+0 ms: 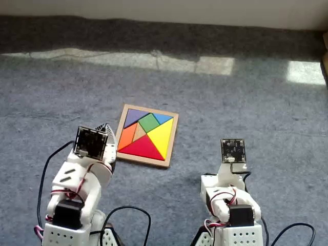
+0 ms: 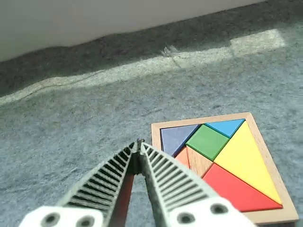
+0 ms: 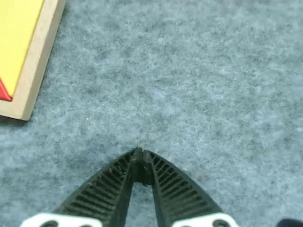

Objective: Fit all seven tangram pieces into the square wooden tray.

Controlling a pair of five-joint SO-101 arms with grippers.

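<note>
Tray populated; both end effectors closed, holding nothing.
The square wooden tray (image 1: 151, 109) lies on the worktop (image 1: 246, 102), just beside the left end effector (image 2: 138, 146) and ahead-left of the right end effector (image 3: 138, 153). The left wrist and high views resolve a tan centre triangle (image 2: 199, 161); piece or bare base undetermined.

2 white arms (image 1: 78, 180), black motors (image 1: 67, 213), black cables (image 1: 125, 207).

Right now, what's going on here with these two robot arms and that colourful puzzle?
Two robot arms sit by a wooden tray on grey carpet. The tray looks filled with coloured pieces; a tan triangle in the middle may be a piece or bare wood. Neither arm holds anything: the left gripper is shut next to the tray's edge, the right gripper is shut over carpet, apart from the tray.
</note>
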